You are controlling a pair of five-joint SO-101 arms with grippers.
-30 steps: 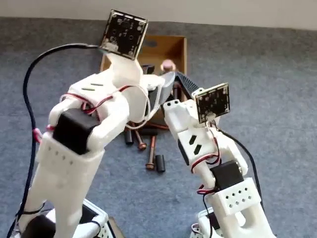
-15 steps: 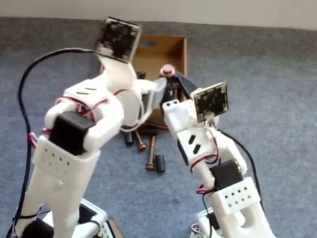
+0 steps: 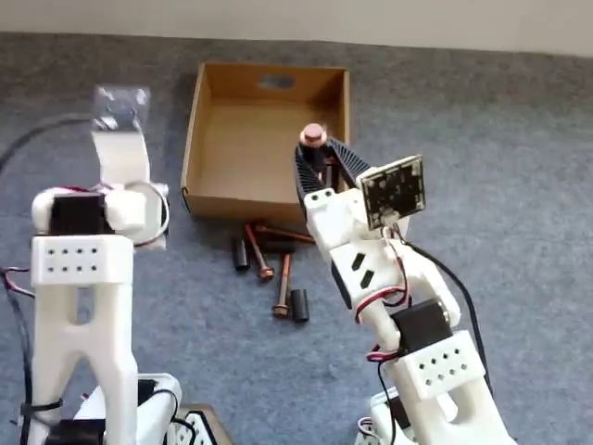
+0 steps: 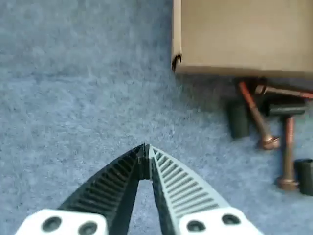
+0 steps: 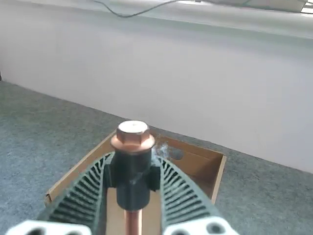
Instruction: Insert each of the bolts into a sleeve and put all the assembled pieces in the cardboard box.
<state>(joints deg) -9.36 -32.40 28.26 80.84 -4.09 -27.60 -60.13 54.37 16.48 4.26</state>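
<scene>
Your right gripper (image 5: 133, 164) gripped the sleeve (image 5: 131, 191) with the bolt (image 5: 132, 137) seated in it, upright over the cardboard box (image 3: 196, 130). Best play there: lower it well inside the walls before letting go. Your left gripper (image 4: 145, 152) hung pinched shut, empty, over the carpet (image 4: 73, 73).

Desk (image 3: 519, 139): grey-blue carpet-like cloth, rough, matt. Cardboard box (image 3: 196, 148), upper middle of the high view: plain brown card, matt. Bolt (image 5: 132, 137): copper-toned metal, smooth, faint sheen. Sleeve (image 5: 132, 181): black, matt, plastic or rubber. Left gripper (image 4: 145, 152), right gripper (image 5: 133, 161): ribbed matt plastic. Arms (image 3: 79, 269): smooth white plastic.
</scene>
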